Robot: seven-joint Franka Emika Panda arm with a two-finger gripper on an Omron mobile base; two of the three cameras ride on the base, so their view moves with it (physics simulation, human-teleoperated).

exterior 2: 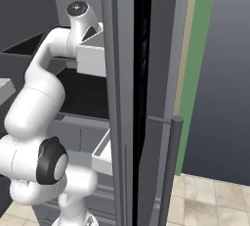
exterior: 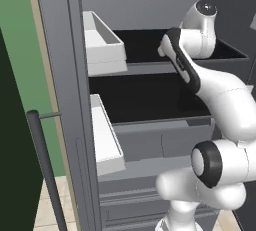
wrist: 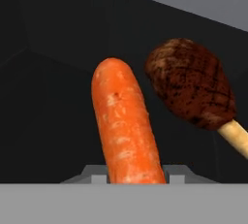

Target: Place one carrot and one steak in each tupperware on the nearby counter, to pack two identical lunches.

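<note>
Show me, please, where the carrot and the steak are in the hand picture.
carrot (wrist: 127,131), hand view, middle of its orange body.
steak (wrist: 191,83), hand view, centre of the grilled brown meat.

Dark fridge shelf (wrist: 43,116), a carrot (wrist: 126,131) and a grilled steak on a bone (wrist: 191,85) side by side on it.

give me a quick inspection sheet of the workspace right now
surface: dark fridge shelf, seen in the hand view
job's things: carrot lies lengthwise between the pincer's tips; grilled steak on a bone beside it, apart
clutter: white door bins on the open fridge door
pincer: shut on the carrot
cables: nothing seen
surroundings: grey fridge interior, green wall, tiled floor
</note>
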